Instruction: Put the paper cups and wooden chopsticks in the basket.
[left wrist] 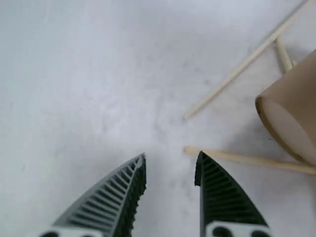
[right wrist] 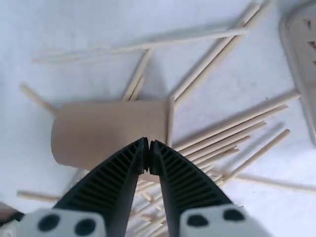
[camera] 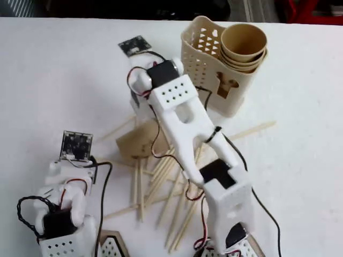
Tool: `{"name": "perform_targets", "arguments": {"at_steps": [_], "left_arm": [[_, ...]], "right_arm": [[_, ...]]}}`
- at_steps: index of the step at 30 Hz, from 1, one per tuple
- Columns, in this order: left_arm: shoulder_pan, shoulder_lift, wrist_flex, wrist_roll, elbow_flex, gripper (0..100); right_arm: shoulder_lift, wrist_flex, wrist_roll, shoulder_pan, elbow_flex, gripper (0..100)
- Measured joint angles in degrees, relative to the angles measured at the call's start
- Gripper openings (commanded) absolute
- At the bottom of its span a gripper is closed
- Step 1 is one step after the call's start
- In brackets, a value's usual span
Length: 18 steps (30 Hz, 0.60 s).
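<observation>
The basket [camera: 203,67] is standing at the back of the counter [camera: 64,69], just right of centre, and a stack of paper cups [camera: 244,43] is sitting inside it. One more paper cup [right wrist: 108,131] is lying on its side at the centre of the counter, among scattered wooden chopsticks [camera: 161,179]. The right claw [right wrist: 148,144] is hanging directly over this cup with its fingers clenched together. The left claw [left wrist: 170,160] is hovering released over bare counter, left of the cup, with one chopstick [left wrist: 247,159] lying just beside a fingertip.
</observation>
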Motion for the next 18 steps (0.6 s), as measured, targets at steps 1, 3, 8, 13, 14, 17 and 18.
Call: {"name": "perform_targets", "arguments": {"at_steps": [1,3,8,13,14,17,18], "left_arm": [[0.0,0.0,0.0,0.0,0.0,17],[0.0,0.0,0.0,0.0,0.0,17],[0.0,0.0,0.0,0.0,0.0,17],[0.0,0.0,0.0,0.0,0.0,17],[0.0,0.0,0.0,0.0,0.0,17],[0.0,0.0,0.0,0.0,0.0,17],[0.0,0.0,0.0,0.0,0.0,17]], "right_arm": [[-1.1,0.0,2.1,0.1,1.4,4.3],[-3.2,0.0,7.2,1.1,3.8,9.6],[-5.1,0.0,20.7,7.5,6.5,19.7],[-3.9,0.0,37.1,12.4,6.6,20.4],[-3.0,0.0,40.2,12.4,6.6,20.5],[-1.0,0.0,46.4,12.1,6.6,20.5],[-0.7,0.0,47.9,12.0,6.6,20.6]]}}
